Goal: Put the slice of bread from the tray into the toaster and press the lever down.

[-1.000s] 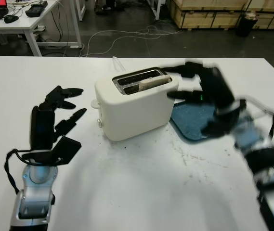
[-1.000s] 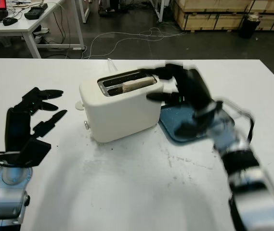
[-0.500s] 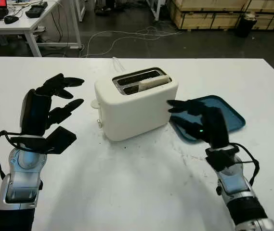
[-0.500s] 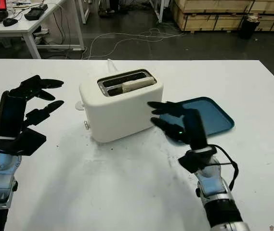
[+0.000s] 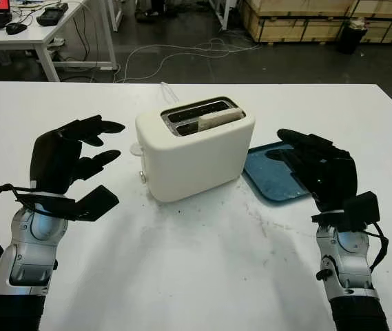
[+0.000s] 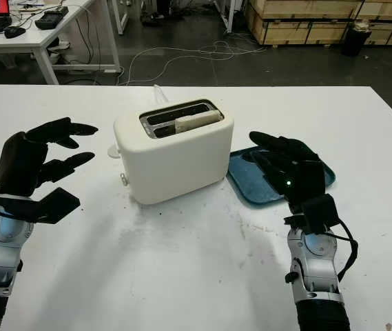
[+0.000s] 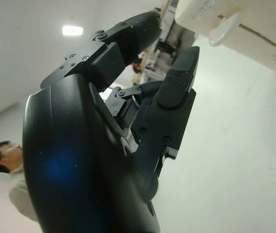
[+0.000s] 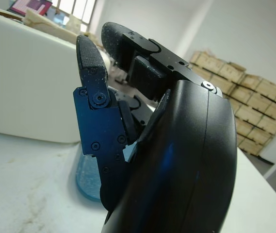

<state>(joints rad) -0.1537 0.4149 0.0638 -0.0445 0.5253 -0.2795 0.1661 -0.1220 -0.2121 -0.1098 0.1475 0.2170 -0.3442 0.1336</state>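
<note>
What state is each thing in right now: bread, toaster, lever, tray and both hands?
Slice of bread: in the toaster's front slot, top sticking out.
Toaster: upright on the table, between the two hands.
Lever: at the toaster's left end, apparently not yet pressed.
Tray: flat on the table, no bread on it.
Left hand: open, left of the toaster.
Right hand: open, above the tray.

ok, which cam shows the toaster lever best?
Left wrist view: the lever juts from the toaster's end wall, close and unblocked past the left hand. In both eye views it is just a small tab on the toaster's left end. Right wrist view shows the toaster's plain side wall.
</note>
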